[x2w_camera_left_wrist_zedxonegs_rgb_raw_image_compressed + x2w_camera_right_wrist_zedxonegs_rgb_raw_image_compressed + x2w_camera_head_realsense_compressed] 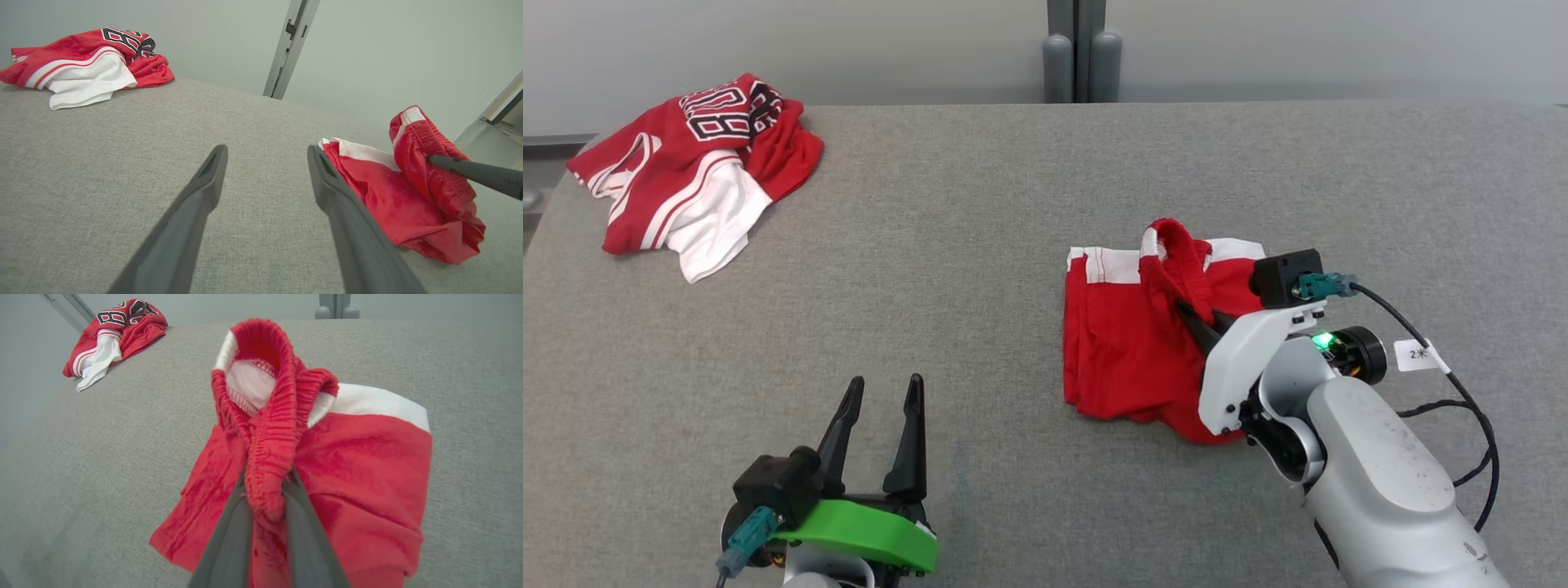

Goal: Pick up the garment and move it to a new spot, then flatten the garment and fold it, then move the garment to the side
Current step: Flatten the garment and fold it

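Note:
The garment (1127, 351) is a pair of red shorts with white trim, lying bunched on the grey fabric table (980, 245) right of centre. My right gripper (1191, 317) is shut on its elastic waistband, which stands up in a loop above the rest. In the right wrist view the gathered waistband (271, 428) is pinched between the two fingers of the right gripper (267, 479). My left gripper (886, 384) stands open at the lower left, well clear of the shorts, nothing between its fingers. In the left wrist view the left gripper (266, 153) is open, with the garment (388, 204) to its right.
A second red, white and black jersey (694, 163) lies crumpled at the table's far left corner, also in the left wrist view (81, 61). Grey posts (1082, 57) rise behind the table's back edge. A black cable (1478, 408) loops by the right wrist.

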`<state>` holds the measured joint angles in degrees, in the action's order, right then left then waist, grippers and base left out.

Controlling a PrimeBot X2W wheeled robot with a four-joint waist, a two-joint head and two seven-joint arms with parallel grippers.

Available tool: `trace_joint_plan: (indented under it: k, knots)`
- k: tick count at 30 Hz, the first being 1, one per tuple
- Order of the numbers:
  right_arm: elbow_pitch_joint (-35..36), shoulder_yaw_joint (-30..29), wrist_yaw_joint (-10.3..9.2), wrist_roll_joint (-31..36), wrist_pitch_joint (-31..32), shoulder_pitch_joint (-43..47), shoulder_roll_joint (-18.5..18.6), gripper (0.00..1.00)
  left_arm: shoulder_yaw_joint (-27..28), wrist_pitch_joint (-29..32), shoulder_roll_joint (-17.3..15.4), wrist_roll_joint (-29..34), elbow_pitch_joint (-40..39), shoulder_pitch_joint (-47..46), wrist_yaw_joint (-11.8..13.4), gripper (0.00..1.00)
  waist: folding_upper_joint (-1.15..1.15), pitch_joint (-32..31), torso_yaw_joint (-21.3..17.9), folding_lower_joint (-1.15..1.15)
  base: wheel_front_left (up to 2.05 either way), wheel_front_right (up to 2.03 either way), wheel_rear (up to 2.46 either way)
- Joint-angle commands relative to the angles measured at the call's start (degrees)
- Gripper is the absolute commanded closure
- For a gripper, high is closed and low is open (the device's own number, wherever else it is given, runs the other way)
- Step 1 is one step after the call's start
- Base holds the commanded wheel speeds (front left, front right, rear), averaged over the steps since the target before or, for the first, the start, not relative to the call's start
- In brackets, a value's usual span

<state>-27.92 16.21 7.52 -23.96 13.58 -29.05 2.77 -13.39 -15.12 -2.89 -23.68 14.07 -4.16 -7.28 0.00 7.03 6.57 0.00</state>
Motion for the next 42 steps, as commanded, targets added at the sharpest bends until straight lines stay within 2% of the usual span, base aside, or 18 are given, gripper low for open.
trace_joint_plan:
  k: [1, 2, 4, 5, 6, 7, 8, 14, 21, 26, 31, 36, 42]
  knots:
    - [-1.0, 0.7, -0.06, -0.3, -0.6, -1.0, 0.2, 1.00, -0.2, 0.0, 0.0, -0.3, 0.0, -0.7, -0.2, 0.00, 0.00, 0.3, 1.2, 0.00, 0.00, 0.00, 0.00]
    - [-1.6, 1.0, -0.06, -0.7, -0.9, -1.3, 0.2, 1.00, -0.3, 0.0, 0.0, -0.4, 0.1, -0.8, -0.2, 0.00, 0.00, 0.3, 1.4, 0.00, 0.00, 0.00, 0.00]
    - [-3.2, 2.1, -0.06, -1.3, -1.7, -2.0, 0.2, 0.91, -0.4, 0.0, 0.0, -0.7, 0.1, -0.8, -0.2, 0.00, 0.00, 0.3, 1.7, 0.00, 0.00, 0.00, 0.00]
    - [-4.0, 2.7, -0.06, -1.7, -2.2, -2.5, 0.2, 0.78, -0.4, 0.0, 0.0, -0.8, 0.1, -0.8, -0.2, 0.00, 0.00, 0.4, 1.9, 0.00, 0.00, 0.00, 0.00]
    - [-4.7, 3.4, -0.06, -2.1, -2.7, -3.1, 0.2, 0.63, -0.4, 0.0, 0.0, -0.9, 0.1, -0.8, -0.2, 0.00, 0.00, 0.4, 1.9, 0.00, 0.00, 0.00, 0.00]
    - [-5.1, 4.2, -0.06, -2.4, -3.1, -3.6, 0.2, 0.25, -0.4, 0.0, 0.0, -0.9, 0.1, -0.8, -0.3, 0.00, 0.00, 0.5, 2.0, 0.00, 0.00, 0.00, 0.00]
    - [-5.5, 5.2, -0.06, -2.9, -3.7, -4.1, 0.2, 0.00, -0.4, 0.0, 0.0, -0.9, 0.1, -0.9, -0.2, 0.00, 0.00, 0.5, 2.0, 0.00, 0.00, 0.00, 0.00]
    - [-6.2, 10.0, -0.06, -5.0, -7.0, -5.7, 0.3, 0.00, -0.3, 0.0, 0.0, -0.7, -0.1, -1.1, -0.1, 0.00, 0.00, 0.4, 1.2, 0.00, 0.00, 0.00, 0.00]
    - [-4.9, 10.0, -0.06, -2.5, -11.9, -6.5, 0.2, 0.00, 0.1, 0.0, 0.0, 0.5, -0.6, -2.3, -0.1, 0.00, 0.00, -0.3, -0.8, 0.00, 0.00, 0.00, 0.00]
    - [-4.9, 4.3, -0.06, 4.9, -17.4, -5.6, 0.2, 0.00, 0.1, 0.0, 0.0, 1.3, -0.2, -3.9, -0.2, 0.00, 0.00, -1.5, -2.5, 0.00, 0.00, 0.00, 0.00]
    - [-4.2, -4.1, -0.06, 13.7, -23.7, -2.0, 0.2, 0.00, 1.0, 0.0, -0.1, 1.4, 0.7, -4.5, -0.2, 0.00, 0.00, -3.1, -4.3, 0.00, 0.00, 0.00, 0.00]
    - [-2.4, -10.8, -0.06, 16.8, -26.6, 3.0, 0.2, 0.00, 3.0, 0.0, -0.1, 1.7, 0.9, -2.5, -0.1, 0.00, 0.00, -4.3, -5.7, 0.00, 0.00, 0.00, 0.00]
    - [-0.4, -14.3, -0.06, 16.7, -28.2, 9.0, 0.2, 0.00, 5.7, 0.0, -0.1, 1.0, -0.4, 1.4, 1.1, 0.00, 0.00, -5.4, -7.0, 0.00, 0.00, 0.00, 0.00]
